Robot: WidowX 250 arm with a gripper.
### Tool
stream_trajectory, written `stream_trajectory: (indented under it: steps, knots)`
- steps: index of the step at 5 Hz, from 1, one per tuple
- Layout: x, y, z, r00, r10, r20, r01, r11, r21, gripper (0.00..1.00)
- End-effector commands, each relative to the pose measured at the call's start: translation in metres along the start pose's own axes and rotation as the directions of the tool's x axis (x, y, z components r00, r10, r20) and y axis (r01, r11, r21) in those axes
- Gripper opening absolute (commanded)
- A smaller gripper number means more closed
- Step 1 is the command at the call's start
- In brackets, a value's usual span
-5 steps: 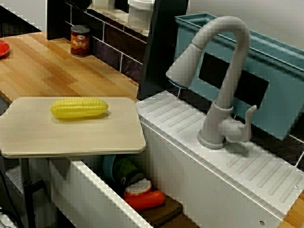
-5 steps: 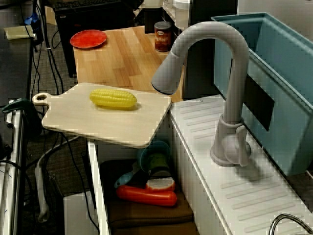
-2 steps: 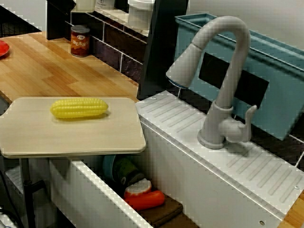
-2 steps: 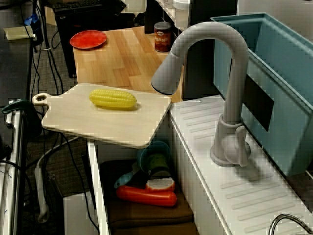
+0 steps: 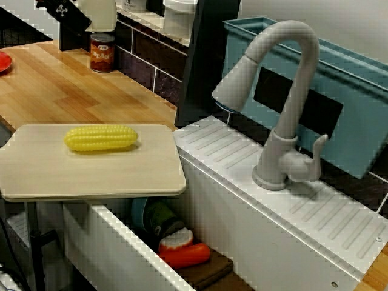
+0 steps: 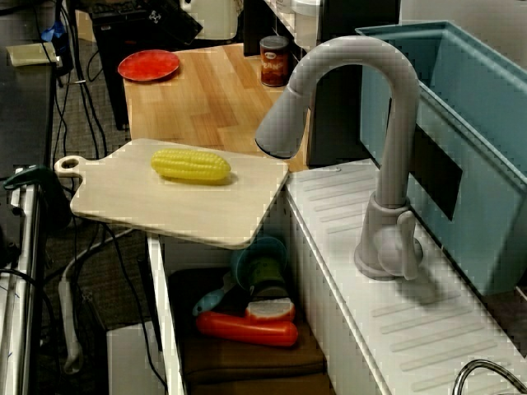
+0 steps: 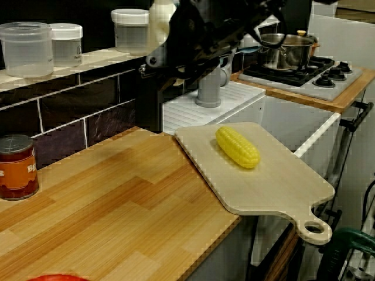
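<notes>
Above the can (image 5: 102, 52) at the table's (image 5: 54, 85) back, the hand (image 5: 59, 11) just swung in; it grips a white bottle, corn (image 5: 101, 137) untouched

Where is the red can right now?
In the side view, the can stands top left on the wooden counter by the tiled wall, beyond the cutting board.

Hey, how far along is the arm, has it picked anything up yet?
Done: a white bottle picked up. The yellow corn cob lies untouched on the pale wooden cutting board. In hand: the black gripper hovers at the wooden counter's far end near the red-labelled tin can, holding a white bottle.
</notes>
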State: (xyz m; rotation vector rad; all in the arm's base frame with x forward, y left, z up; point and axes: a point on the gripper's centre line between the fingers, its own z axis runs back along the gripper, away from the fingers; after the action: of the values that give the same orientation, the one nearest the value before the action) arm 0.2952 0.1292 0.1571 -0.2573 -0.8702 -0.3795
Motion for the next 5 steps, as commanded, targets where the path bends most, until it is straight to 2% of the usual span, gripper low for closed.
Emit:
stream_trajectory:
  steps: [1, 2, 4, 5]
  knots:
    - [-0.006, -0.015, -0.019, 0.995, -0.101, 0.001, 0.1, 0.991, 0.087, 0.0]
    - [-0.014, -0.023, -0.034, 0.993, -0.116, -0.031, 0.119, 0.986, 0.113, 0.0]
    - [-0.03, -0.02, -0.059, 0.982, -0.143, -0.122, 0.156, 0.982, 0.108, 0.0]
    - [-0.042, -0.017, -0.069, 0.971, -0.182, -0.157, 0.198, 0.976, 0.088, 0.0]
